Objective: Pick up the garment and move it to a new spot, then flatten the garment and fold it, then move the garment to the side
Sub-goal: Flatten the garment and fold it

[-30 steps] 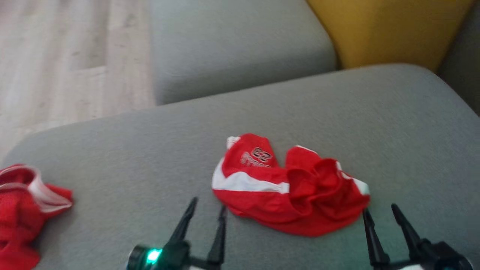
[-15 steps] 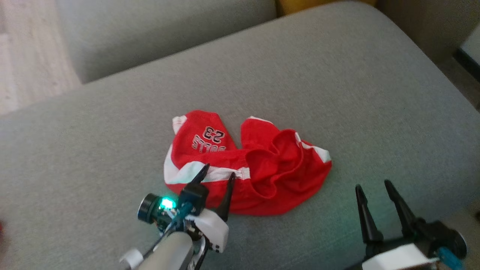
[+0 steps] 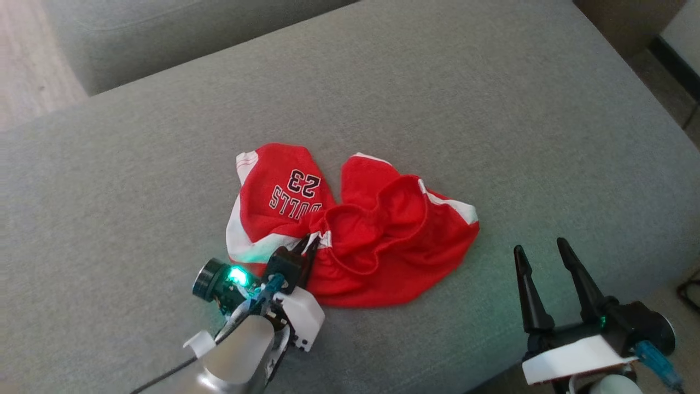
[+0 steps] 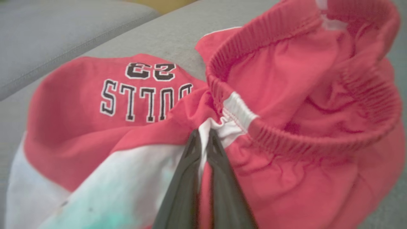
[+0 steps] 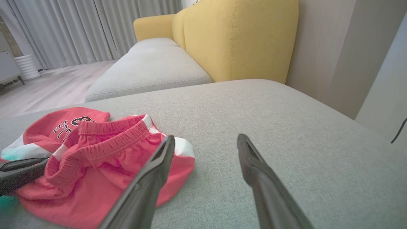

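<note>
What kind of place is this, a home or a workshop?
Most likely a home living room: a grey fabric sofa seat with red-and-white fabric shorts on it, a yellow upholstered sofa backrest, long pale grey curtains.

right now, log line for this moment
left gripper: shut on red shorts at white stripe | right gripper: open, not touching | red shorts: crumpled on grey cushion
</note>
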{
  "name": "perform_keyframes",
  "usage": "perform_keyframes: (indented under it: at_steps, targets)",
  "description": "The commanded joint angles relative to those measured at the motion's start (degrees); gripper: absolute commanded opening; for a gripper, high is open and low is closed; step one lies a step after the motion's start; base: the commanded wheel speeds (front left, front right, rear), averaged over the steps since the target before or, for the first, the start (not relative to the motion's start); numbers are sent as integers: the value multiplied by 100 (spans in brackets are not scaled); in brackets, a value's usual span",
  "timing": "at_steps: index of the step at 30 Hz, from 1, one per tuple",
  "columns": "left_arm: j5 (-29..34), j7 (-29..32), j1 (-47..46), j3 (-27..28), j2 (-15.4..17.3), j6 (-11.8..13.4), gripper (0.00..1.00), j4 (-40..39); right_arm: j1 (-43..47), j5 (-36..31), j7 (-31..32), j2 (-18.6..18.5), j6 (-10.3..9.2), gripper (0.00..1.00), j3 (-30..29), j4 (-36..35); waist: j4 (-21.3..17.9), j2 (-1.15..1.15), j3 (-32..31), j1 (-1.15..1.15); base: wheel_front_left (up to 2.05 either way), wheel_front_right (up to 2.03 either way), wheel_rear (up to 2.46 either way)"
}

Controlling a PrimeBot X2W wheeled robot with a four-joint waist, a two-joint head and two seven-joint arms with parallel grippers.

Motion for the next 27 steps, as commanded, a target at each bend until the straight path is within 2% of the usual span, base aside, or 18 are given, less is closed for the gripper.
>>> perform_keyframes:
  at_steps: [1,6,12,13,14,15,19,24,27]
  targets:
    - [16,-91,-205,128,67,78,0,-11,-145,7,-22,-20,43,100,98,-163,69,0,-61,0,0,0,0]
    - [126,-380,-578,251,284,276,0,-23,-108,18,-22,-3,43,100,93,-156,261,0,-209,0,0,0,0]
    - [245,-440,-970,554,943,576,0,-274,-77,8,-22,-6,43,100,114,-162,434,0,-304,0,0,0,0]
    - [227,-441,-965,603,991,596,7,-316,-77,5,-22,-8,43,100,121,-160,443,0,-308,0,0,0,0]
    - [184,-442,-935,651,1021,586,36,-331,-79,4,-22,-10,43,100,126,-159,450,0,-315,0,0,0,0]
    - [122,-442,-897,714,1027,586,100,-352,-78,5,-22,-14,43,100,124,-158,462,0,-329,0,0,0,0]
    - [-48,-443,-695,851,934,636,100,-483,-32,6,-22,-39,43,100,64,-153,539,0,-420,0,0,0,0]
    - [14,-444,-660,918,856,958,100,-1091,33,1,-22,-68,43,100,68,-164,652,0,-529,0,0,0,0]
    - [25,-434,-719,836,700,942,100,-1584,51,3,-22,-87,43,100,87,-164,698,0,-560,0,0,0,0]
